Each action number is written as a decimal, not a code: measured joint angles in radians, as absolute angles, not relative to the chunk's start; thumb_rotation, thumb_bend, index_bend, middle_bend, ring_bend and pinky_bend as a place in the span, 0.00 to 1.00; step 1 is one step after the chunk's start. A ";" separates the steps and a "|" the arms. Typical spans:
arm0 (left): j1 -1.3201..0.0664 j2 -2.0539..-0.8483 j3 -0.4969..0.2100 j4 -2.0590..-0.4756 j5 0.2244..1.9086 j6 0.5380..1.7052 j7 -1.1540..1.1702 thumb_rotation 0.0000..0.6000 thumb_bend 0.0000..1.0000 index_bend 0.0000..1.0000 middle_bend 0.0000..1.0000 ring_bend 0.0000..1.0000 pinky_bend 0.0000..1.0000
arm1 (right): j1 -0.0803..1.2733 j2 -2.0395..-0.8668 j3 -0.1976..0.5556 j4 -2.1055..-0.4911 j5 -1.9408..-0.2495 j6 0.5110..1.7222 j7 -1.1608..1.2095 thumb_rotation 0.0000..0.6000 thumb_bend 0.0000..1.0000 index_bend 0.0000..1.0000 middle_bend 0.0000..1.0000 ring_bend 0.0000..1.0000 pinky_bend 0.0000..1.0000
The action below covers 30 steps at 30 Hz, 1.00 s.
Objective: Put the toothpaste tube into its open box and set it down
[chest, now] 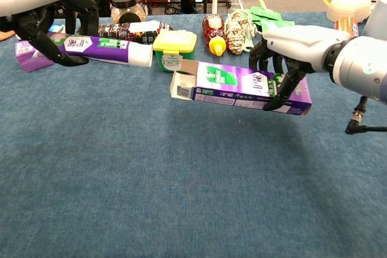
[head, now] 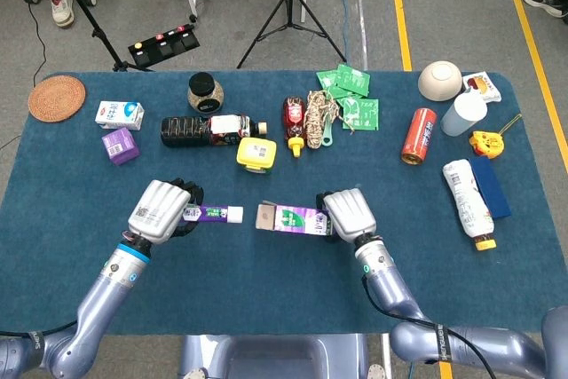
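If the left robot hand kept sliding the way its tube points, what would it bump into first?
Probably the open end of the toothpaste box held by the right robot hand. The left robot hand aims the toothpaste tube cap-first at it, though exact alignment is unclear.
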<state>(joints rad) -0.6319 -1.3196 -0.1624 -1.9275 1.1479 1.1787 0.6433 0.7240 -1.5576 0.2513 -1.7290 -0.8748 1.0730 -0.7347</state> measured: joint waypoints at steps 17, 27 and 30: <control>-0.697 -1.420 -0.192 -1.884 1.075 1.164 0.686 1.00 0.29 0.64 0.51 0.46 0.67 | 0.800 -1.583 0.272 -1.806 -0.755 1.142 -0.793 1.00 0.30 0.54 0.61 0.66 0.65; -0.732 -1.471 -0.190 -1.866 1.030 1.179 0.770 1.00 0.29 0.64 0.51 0.46 0.67 | 0.810 -1.569 0.249 -1.823 -0.772 1.153 -0.780 1.00 0.30 0.54 0.61 0.66 0.65; -0.736 -1.485 -0.181 -1.859 1.024 1.193 0.794 1.00 0.29 0.64 0.51 0.46 0.67 | 0.813 -1.566 0.249 -1.825 -0.771 1.157 -0.773 1.00 0.30 0.54 0.61 0.66 0.65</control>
